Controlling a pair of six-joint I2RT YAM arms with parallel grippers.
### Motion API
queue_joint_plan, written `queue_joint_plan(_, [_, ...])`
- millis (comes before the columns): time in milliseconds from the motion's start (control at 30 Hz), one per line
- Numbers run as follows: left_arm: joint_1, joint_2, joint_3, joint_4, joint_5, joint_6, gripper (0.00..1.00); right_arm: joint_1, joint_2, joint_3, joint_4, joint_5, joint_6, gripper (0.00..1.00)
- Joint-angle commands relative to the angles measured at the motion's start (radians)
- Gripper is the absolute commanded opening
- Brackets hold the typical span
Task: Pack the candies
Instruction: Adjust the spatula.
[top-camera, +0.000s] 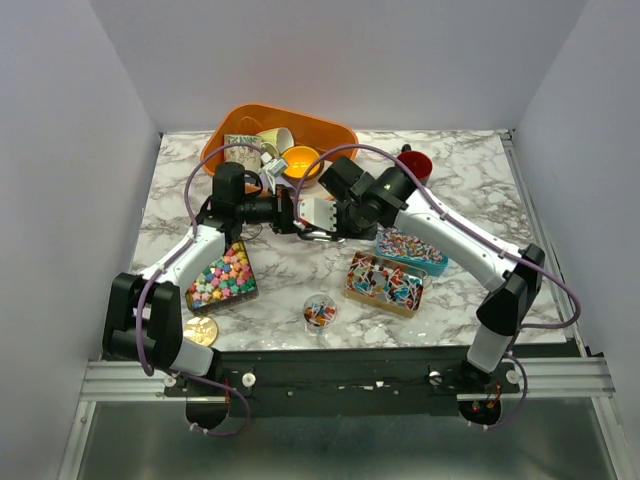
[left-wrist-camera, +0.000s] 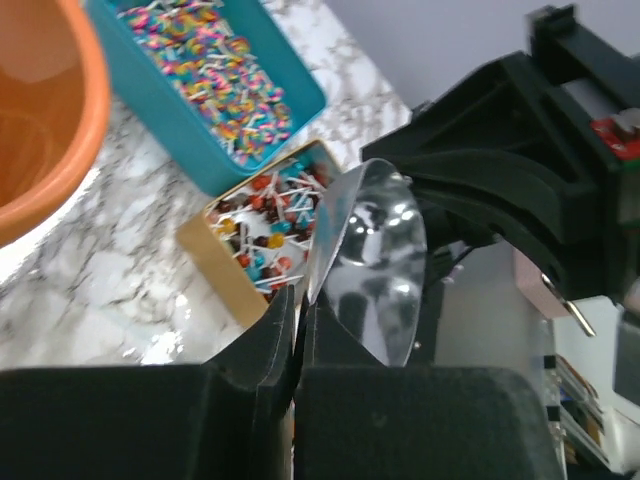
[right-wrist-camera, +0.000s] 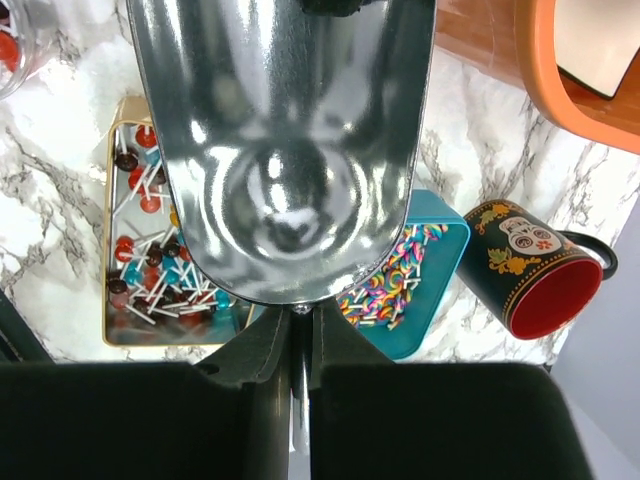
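My left hand (left-wrist-camera: 298, 312) is pinched almost flat on the thin front lip of the metal scoop (right-wrist-camera: 280, 150). My right hand (right-wrist-camera: 300, 335) is clamped tight on its handle end. So both hands have hold of the same tool, in the air above the middle of the table (top-camera: 290, 290). The bowl of the scoop looks empty; I see only reflections in it.

Below it lie the candies (right-wrist-camera: 150, 280). The red, blue and white pieces are in a gold tin (right-wrist-camera: 108, 220), and the speckled confetti bits (right-wrist-camera: 390, 270) are in a teal tin (right-wrist-camera: 432, 318) just beside it. The pastel star candies (top-camera: 225, 275) sit beside my left arm. 1 small round clear tub (top-camera: 319, 312) with a few pieces inside stands near the front edge, apart from the tins.

I take this to be a hand-over of the scoop, with no scooping begun. Next, I judge, 1 hand must let go while the other grips firm, or the 2 will pull against each other. Then the scoop has to tip down into a tin.
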Motion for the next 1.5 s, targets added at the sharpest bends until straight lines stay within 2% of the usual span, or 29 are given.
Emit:
queue_joint_plan(0, [0.001,0.022,-0.078,0.388,0.151,-0.277,0.0,-0.022,-0.092,-0.076,0.071,-0.073,0.002,0.01])
queue_joint_plan(33, [0.001,0.027,-0.083,0.41,0.184,-0.292,0.0,-0.036,-0.108,-0.098,0.105,-0.091,0.001,0.04])
queue_joint_plan(67, [0.001,0.033,-0.086,0.415,0.198,-0.294,0.0,-0.05,-0.152,-0.124,0.119,-0.099,-0.004,0.12])
queue_joint_plan(133, [0.001,0.041,-0.092,0.412,0.217,-0.285,0.0,-0.114,-0.21,-0.207,0.183,-0.212,-0.001,0.33])
queue_joint_plan(200, [0.003,0.045,-0.1,0.403,0.218,-0.271,0.0,-0.203,-0.317,-0.27,0.231,-0.316,-0.001,0.4])
queue_joint_plan(233, [0.001,0.045,-0.098,0.403,0.218,-0.263,0.0,-0.229,-0.357,-0.358,0.304,-0.412,0.005,0.45])
queue_joint_plan(333, [0.001,0.055,-0.094,0.401,0.223,-0.257,0.0,-0.317,-0.499,-0.477,0.424,-0.601,-0.007,0.49])
queue_joint_plan(400, [0.001,0.058,-0.086,0.391,0.224,-0.248,0.0,-0.326,-0.546,-0.564,0.476,-0.637,-0.015,0.5])
queue_joint_plan(633, [-0.002,0.071,-0.045,0.299,0.209,-0.176,0.0,-0.326,-0.496,-0.525,0.506,-0.735,0.036,0.5])
queue_joint_plan(833, [-0.005,0.085,-0.025,0.299,0.204,-0.185,0.0,-0.326,-0.409,-0.47,0.46,-0.74,-0.001,0.48])
queue_joint_plan(1033, [-0.007,0.087,-0.025,0.297,0.2,-0.185,0.0,-0.326,-0.385,-0.463,0.457,-0.734,-0.019,0.42])
queue_joint_plan(1133, [-0.008,0.094,-0.026,0.296,0.198,-0.184,0.0,-0.326,-0.376,-0.454,0.452,-0.731,-0.015,0.35])
queue_joint_plan(1367, [-0.011,0.119,-0.008,0.283,0.18,-0.188,0.01,-0.326,-0.37,-0.448,0.444,-0.716,-0.021,0.05])
queue_joint_plan(1400, [-0.013,0.121,-0.002,0.28,0.174,-0.188,0.13,-0.326,-0.365,-0.443,0.438,-0.716,-0.026,0.02])
queue_joint_plan(1467, [-0.011,0.122,0.007,0.26,0.155,-0.184,0.22,-0.326,-0.361,-0.434,0.417,-0.696,-0.032,0.01])
